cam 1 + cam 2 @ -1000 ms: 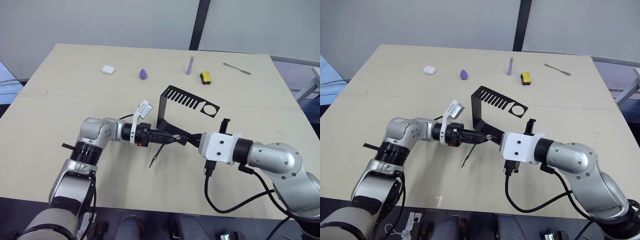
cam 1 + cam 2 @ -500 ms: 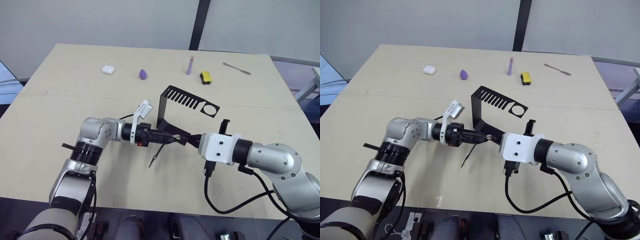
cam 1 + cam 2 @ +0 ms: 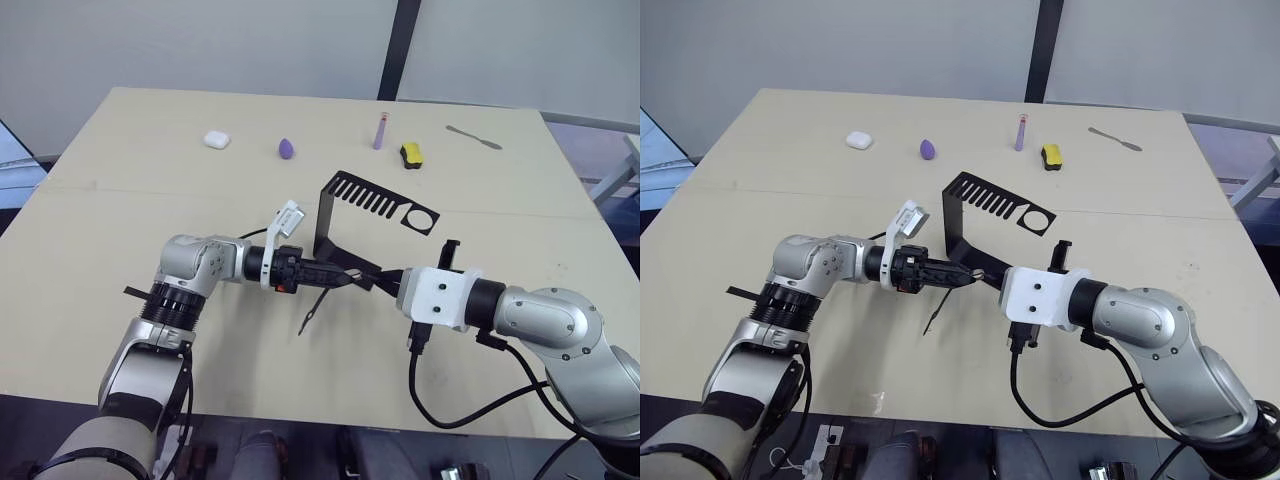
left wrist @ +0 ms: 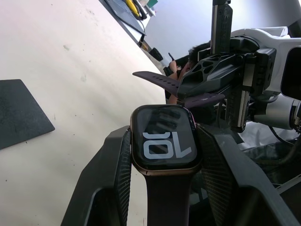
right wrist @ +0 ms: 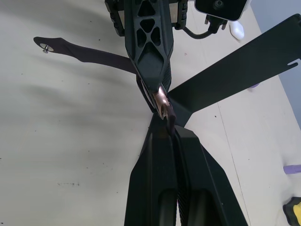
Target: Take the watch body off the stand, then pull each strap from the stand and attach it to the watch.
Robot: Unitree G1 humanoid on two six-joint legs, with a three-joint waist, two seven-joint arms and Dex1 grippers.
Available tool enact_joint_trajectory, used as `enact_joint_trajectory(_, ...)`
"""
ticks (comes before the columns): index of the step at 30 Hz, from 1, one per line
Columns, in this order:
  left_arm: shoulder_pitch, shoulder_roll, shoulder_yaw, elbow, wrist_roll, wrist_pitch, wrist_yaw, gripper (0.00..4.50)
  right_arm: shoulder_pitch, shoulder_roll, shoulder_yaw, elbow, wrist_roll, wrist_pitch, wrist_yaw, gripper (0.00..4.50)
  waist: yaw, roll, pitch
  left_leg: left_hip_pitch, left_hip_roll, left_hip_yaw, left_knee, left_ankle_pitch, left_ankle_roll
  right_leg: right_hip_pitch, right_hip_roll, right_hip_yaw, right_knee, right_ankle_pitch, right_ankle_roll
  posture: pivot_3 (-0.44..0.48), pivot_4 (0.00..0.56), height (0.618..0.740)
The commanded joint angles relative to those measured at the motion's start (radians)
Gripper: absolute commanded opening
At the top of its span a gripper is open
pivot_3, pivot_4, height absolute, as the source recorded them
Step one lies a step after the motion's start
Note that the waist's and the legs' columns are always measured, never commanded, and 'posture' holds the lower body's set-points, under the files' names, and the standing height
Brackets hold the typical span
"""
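Left claw [image 4: 162,155]: closed on the watch body [image 4: 163,145], one black finger against each side of the case; it is held above the table's near middle.
Watch body: screen faces the left wrist camera, white digits showing; its bronze rim [image 5: 162,100] points edge-on at the right claw.
Attached strap [image 3: 313,311]: hangs from the case's left-arm end, long axis slanting down toward the near edge, tip close to the table [image 3: 120,200].
Right claw [image 5: 165,141]: fingers pressed together on the second strap [image 4: 200,99], held right at the watch body's free end.
Second strap: long axis runs across the line between the two claws, one end out on each side of the right claw's fingertips.
Stand [image 3: 345,215]: just behind the claws, foot flat at the table's middle, wall upright, slotted top plate reaching toward the right edge.
Far edge: white case [image 3: 216,139], purple drop shape [image 3: 286,148], purple tube [image 3: 379,130], yellow-and-black block [image 3: 410,153], metal tool [image 3: 473,137].
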Motion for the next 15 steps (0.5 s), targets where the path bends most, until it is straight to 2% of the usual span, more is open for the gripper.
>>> enact_joint_trajectory(1,-0.028,-0.003,0.027,-0.013,-0.012,-0.002,-0.001,1.59,0.001,-0.008,-0.009,-0.021,0.001,-0.005,-0.005,0.00,0.000,0.000,0.000,0.000,0.000,0.000,0.000,0.000,0.000,0.000,0.000,0.000,0.000,0.000,0.000,0.000,0.150,0.740)
enact_joint_trajectory(15,-0.023,-0.005,0.034,-0.018,-0.013,-0.001,0.003,1.59,-0.001,-0.007,-0.014,-0.027,0.006,-0.001,-0.004,0.00,0.000,0.000,0.000,0.000,0.000,0.000,0.000,0.000,0.000,0.000,0.000,0.000,0.000,0.000,0.000,0.000,0.150,0.740)
